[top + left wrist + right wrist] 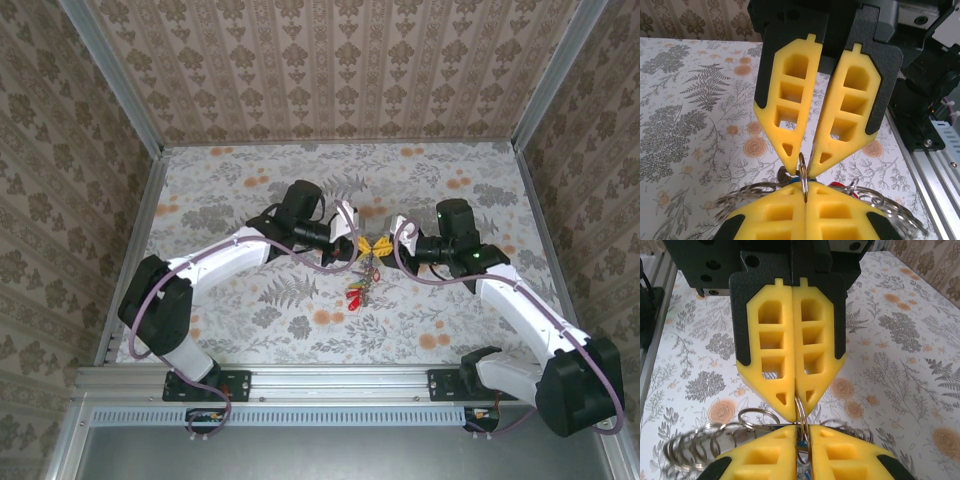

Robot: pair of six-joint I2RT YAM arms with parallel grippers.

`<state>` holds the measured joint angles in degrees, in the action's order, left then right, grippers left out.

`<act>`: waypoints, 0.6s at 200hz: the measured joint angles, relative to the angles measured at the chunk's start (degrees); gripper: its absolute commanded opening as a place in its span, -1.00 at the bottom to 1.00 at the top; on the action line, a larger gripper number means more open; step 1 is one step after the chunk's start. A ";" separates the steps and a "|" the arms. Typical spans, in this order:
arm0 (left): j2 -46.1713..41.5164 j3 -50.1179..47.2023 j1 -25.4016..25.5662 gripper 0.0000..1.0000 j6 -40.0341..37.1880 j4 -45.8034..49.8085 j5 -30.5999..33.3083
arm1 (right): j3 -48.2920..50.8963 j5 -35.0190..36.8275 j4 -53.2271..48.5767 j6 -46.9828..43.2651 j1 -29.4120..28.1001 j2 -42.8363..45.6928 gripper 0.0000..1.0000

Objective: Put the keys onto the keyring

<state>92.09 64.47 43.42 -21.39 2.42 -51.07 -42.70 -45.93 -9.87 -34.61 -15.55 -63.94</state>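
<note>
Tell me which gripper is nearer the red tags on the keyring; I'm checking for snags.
Left, narrowly. The red tags sit toward the arm bases from where both grippers meet; the left gripper is just beyond them, the right gripper beyond and farther right.

The table (250, 330) is covered by a pale sheet printed with grey ferns, leaves and orange blossoms. Brown and cream wallpaper, striped and set with floral medallions, lines the far wall (330, 70), the left wall (50, 180) and the right wall (600, 150). A bare aluminium post (110, 75) rises at the far left corner and a second post (560, 70) at the far right corner. A metal edge strip (143, 215) borders the table's left side. An aluminium rail (330, 380) runs along the near edge, with a ribbed strip (330, 415) just nearer and a plain grey surface (330, 455) nearest of all.
</note>
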 measured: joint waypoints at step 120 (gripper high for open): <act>0.00 -1.07 -0.33 -0.58 3.21 -3.98 -0.94 | 0.31 -3.37 1.44 2.01 1.42 -0.09 -1.00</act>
<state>92.09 63.40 43.09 -18.17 -1.56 -52.01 -42.39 -49.30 -8.43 -32.60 -14.13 -64.03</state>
